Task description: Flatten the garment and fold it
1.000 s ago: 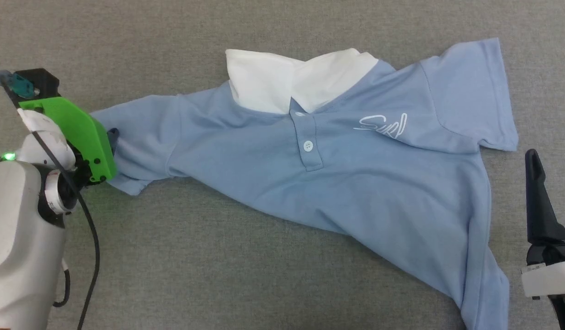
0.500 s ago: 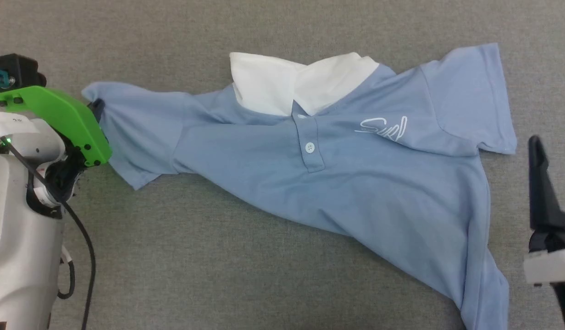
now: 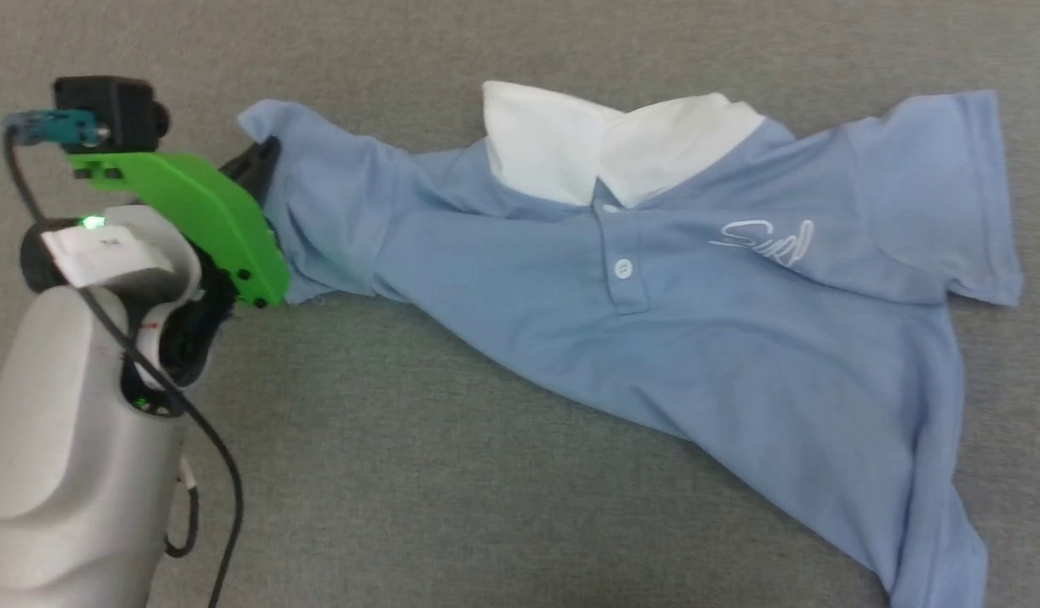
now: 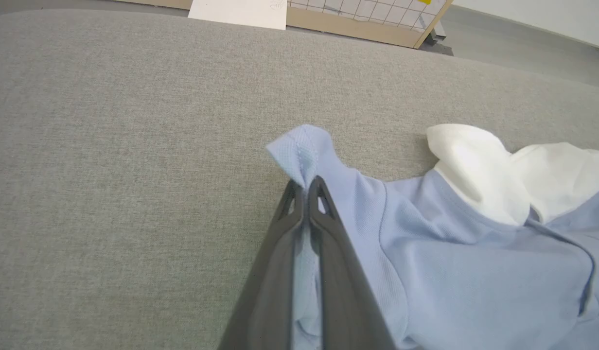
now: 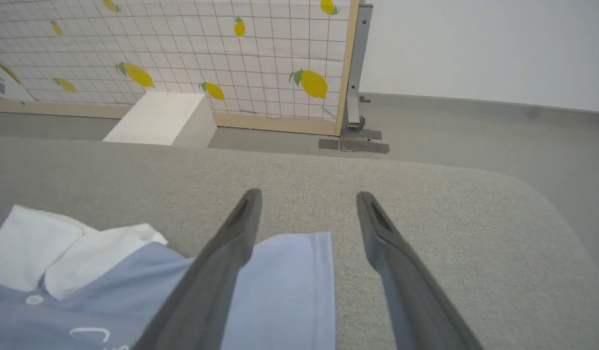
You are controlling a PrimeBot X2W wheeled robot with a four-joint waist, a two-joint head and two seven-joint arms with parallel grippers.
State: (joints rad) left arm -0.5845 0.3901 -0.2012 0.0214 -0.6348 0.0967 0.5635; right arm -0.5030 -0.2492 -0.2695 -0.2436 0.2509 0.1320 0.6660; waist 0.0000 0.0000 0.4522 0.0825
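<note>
The light blue polo shirt (image 3: 655, 338) lies face up and skewed on the grey table, with its white collar (image 3: 604, 152), a white button (image 3: 623, 268) and a white script logo (image 3: 761, 241) showing. Its hem runs off toward the lower right. My left gripper (image 3: 265, 160) is shut on the corner of the shirt's left-hand sleeve (image 4: 302, 150), which pokes up past the closed fingertips (image 4: 319, 187). My right gripper (image 5: 308, 195) stands open near the other sleeve (image 5: 290, 287), with nothing between its fingers.
The grey padded table (image 3: 452, 473) stretches around the shirt, with its far edge (image 5: 328, 163) rounded. Beyond that edge are a white box (image 5: 158, 119), a lemon-patterned grid panel (image 5: 183, 48) and a metal stand foot (image 5: 353, 141) on the floor.
My left gripper has closed on the sleeve corner and lifted it a little. The head camera has shifted, so the shirt sits further right and the right gripper has left that view.
</note>
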